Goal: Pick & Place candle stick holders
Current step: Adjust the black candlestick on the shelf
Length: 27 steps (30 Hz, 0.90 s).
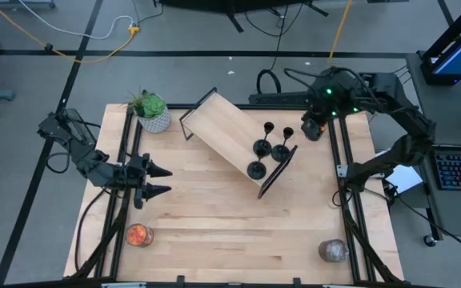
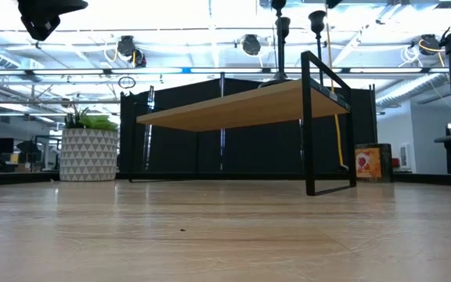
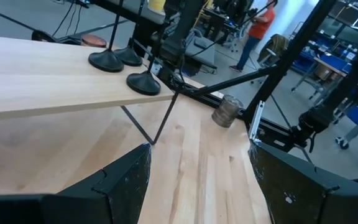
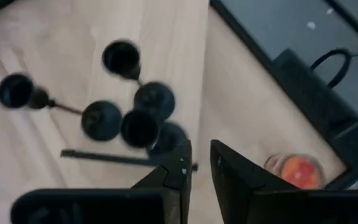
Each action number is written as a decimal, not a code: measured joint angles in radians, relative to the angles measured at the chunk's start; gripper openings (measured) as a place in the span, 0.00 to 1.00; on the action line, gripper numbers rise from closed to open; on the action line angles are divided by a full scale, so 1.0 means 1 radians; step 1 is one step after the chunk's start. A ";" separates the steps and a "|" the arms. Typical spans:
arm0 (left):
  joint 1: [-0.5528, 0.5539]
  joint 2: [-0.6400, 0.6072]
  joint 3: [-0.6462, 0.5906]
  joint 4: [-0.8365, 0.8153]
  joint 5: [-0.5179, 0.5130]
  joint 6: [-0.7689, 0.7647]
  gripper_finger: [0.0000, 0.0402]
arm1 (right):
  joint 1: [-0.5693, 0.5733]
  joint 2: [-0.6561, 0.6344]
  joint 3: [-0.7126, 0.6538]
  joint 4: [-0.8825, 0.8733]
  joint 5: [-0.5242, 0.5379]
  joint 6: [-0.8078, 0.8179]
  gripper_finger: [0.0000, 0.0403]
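Three black candle stick holders [image 1: 266, 150] stand upright on their disc bases at the right end of a tilted wooden shelf [image 1: 226, 132] in the middle of the table. Their cup tops [image 2: 283, 23] rise above the shelf board. My right gripper [image 1: 312, 128] hangs high over the table's far right, beside the holders [image 4: 129, 112]. Its fingers [image 4: 201, 162] point steeply down, a narrow gap apart, with nothing between them. My left gripper [image 1: 162, 180] waits open and level at the table's left. It points at the shelf and the holders [image 3: 129, 65].
A potted plant [image 1: 152, 112] stands at the far left. A jar with orange filling [image 1: 138, 234] sits near left and a glass jar [image 1: 333, 250] near right. Black frame rails [image 1: 346, 184] run along both sides. Bare wood lies between the shelf and the near edge.
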State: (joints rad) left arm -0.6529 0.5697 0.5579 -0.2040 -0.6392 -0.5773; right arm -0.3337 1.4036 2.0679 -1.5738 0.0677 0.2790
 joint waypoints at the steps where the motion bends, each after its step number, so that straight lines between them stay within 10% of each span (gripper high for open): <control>1: 0.000 0.000 0.000 0.000 0.000 0.000 0.70 | 0.000 -0.019 -0.032 0.008 -0.019 0.014 0.10; 27: 0.000 0.000 0.000 0.001 0.000 -0.037 0.70 | 0.048 -0.357 -0.876 0.550 -0.191 0.302 0.00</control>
State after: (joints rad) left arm -0.6529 0.5695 0.5579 -0.2031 -0.6388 -0.6141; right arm -0.2858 1.0470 1.1919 -1.0237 -0.1231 0.5813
